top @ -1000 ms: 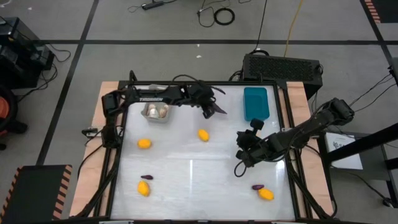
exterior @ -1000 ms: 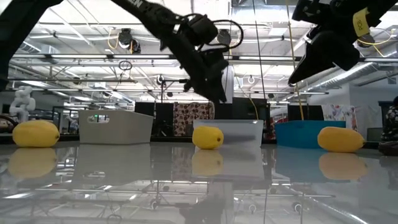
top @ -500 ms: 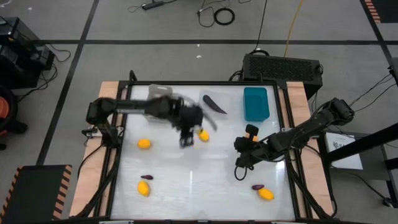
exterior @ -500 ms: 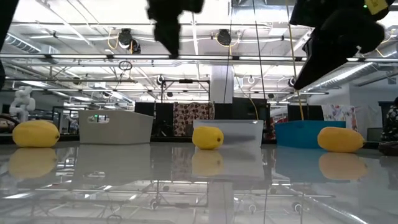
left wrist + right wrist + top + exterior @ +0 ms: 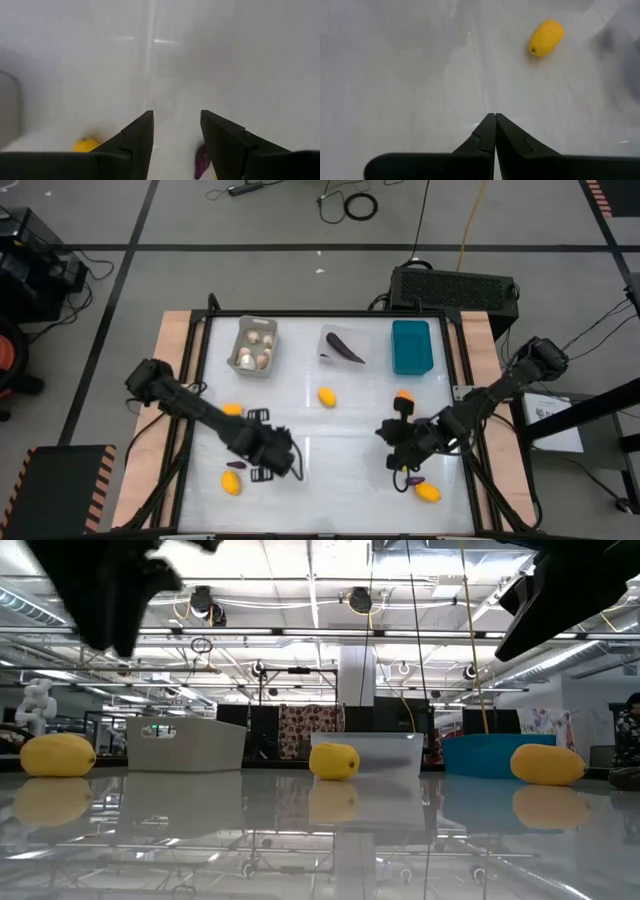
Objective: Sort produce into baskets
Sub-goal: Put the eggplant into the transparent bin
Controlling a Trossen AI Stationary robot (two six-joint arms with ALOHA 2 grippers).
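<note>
My left gripper (image 5: 266, 459) hangs open over the near-left part of the table and holds nothing. In its wrist view a purple eggplant (image 5: 201, 160) and a yellow fruit (image 5: 86, 145) lie beyond the open fingers. My right gripper (image 5: 396, 466) is shut and empty, well above bare table, to the far left of another eggplant (image 5: 413, 480) and a yellow fruit (image 5: 428, 492). At the far edge stand the grey basket (image 5: 255, 345) with mushrooms, the clear basket (image 5: 340, 345) with one eggplant, and the teal basket (image 5: 411, 345). More yellow fruits (image 5: 232, 410) (image 5: 326, 396) lie on the table.
A black vented box (image 5: 453, 285) stands behind the table's far right corner. The white tabletop (image 5: 330, 450) between the two grippers is bare. In the low view both arms reach in from above, and three yellow fruits (image 5: 334, 761) lie in front of the baskets.
My left gripper has swung fast from above the clear basket at the far edge to the near-left part of the table, turning to point straight down. The eggplant lies in the clear basket now. My right gripper has gone a little toward the near edge and turned.
</note>
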